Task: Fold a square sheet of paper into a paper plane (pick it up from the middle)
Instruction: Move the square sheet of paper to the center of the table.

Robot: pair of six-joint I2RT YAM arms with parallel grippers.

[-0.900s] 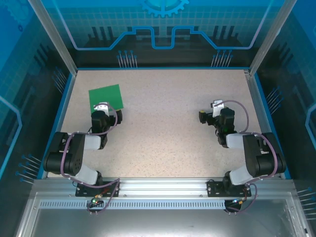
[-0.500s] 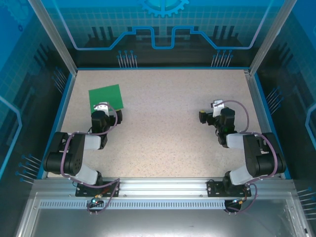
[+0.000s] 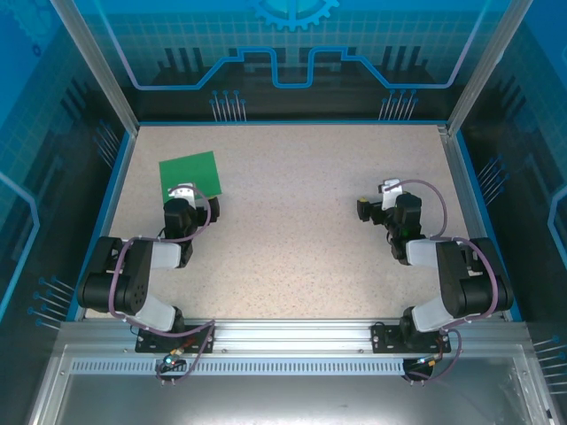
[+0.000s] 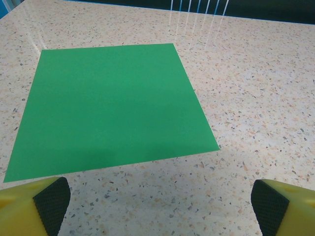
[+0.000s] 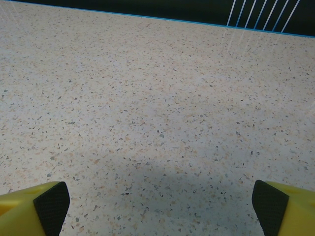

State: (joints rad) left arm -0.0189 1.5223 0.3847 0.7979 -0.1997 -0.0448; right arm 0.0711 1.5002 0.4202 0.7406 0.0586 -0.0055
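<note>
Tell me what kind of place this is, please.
Probably a robotics test or demonstration cell, not a home: a speckled beige stone-look tabletop walled by blue translucent printed panels on silver metal posts, with a black-and-grey left arm and right arm bolted to a slotted metal rail.

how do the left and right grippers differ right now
The left gripper faces the square sheet of paper, lying flat just ahead of it; the right gripper faces bare table. The left gripper sits on the table's left side, the right gripper on its right. Both are wide open, holding nothing.
</note>
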